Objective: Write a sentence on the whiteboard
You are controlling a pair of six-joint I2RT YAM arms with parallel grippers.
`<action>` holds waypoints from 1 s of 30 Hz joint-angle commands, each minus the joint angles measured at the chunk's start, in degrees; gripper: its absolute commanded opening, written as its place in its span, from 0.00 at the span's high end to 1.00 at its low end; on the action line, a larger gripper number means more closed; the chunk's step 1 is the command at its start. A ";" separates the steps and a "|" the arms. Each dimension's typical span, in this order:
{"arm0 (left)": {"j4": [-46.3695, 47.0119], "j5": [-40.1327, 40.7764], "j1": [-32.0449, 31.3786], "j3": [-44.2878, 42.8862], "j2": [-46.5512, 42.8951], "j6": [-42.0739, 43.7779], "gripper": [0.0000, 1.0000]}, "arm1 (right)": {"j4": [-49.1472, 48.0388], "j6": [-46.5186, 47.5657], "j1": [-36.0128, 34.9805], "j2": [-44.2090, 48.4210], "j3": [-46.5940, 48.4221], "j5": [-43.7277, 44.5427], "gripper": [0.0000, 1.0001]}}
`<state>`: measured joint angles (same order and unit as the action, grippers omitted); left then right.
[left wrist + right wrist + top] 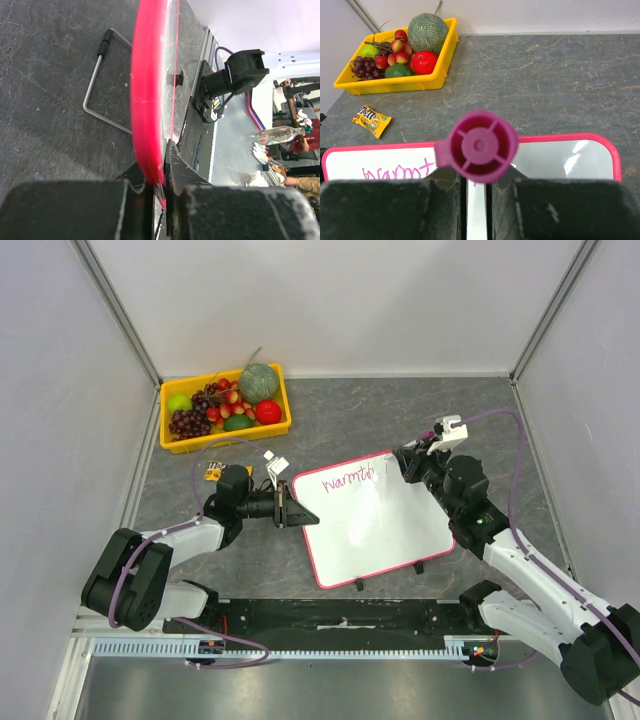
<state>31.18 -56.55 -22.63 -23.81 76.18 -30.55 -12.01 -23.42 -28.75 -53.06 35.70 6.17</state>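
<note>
Top external view: the whiteboard (385, 530) stands at a slant on the dark table in front of both arms, turned slightly so its pink-red rim runs askew to the table edge. The sentence (348, 480) stands along the board's far edge in thin magenta script, and only the word "warmth" can be read.

The left gripper (290, 512) reaches in from the left and meets the board's left edge. In the left wrist view its jaws (159, 189) are nearly closed, pinching the red rim (145, 100) between them. A bent wire stand (95, 85) with a black tip lies on the table beside the rim.

The right gripper (412, 462) hovers over the board's far right corner. In the right wrist view its fingers (477, 190) are clamped on a magenta marker (479, 146), whose round back end faces the camera. The marker's tip is hidden behind its own body, so I cannot tell whether it touches the board. Below it are the white surface (560, 160) and the letters "warmt" (397, 172).

A yellow fruit tray (165, 435) sits at the far left corner, well apart from the board. It holds a green melon (258, 382), grapes and other fruit. A yellow candy packet (213, 473) lies on the table between the tray and the left arm.
</note>
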 commanded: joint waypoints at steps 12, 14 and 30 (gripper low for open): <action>-2.09 3.47 -1.01 1.66 0.46 12.09 0.98 | 1.02 -0.05 0.19 4.81 -0.90 1.65 1.00; -2.09 3.38 -1.10 1.66 0.55 12.09 0.98 | 0.85 -0.05 0.19 4.11 -1.07 1.39 1.00; -2.09 3.47 -1.01 1.66 0.55 12.18 0.98 | -0.56 -0.05 0.45 2.34 -3.97 2.79 1.00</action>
<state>31.09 -56.49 -22.63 -23.81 76.18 -30.57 -12.71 -23.62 -28.69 -50.83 33.01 6.94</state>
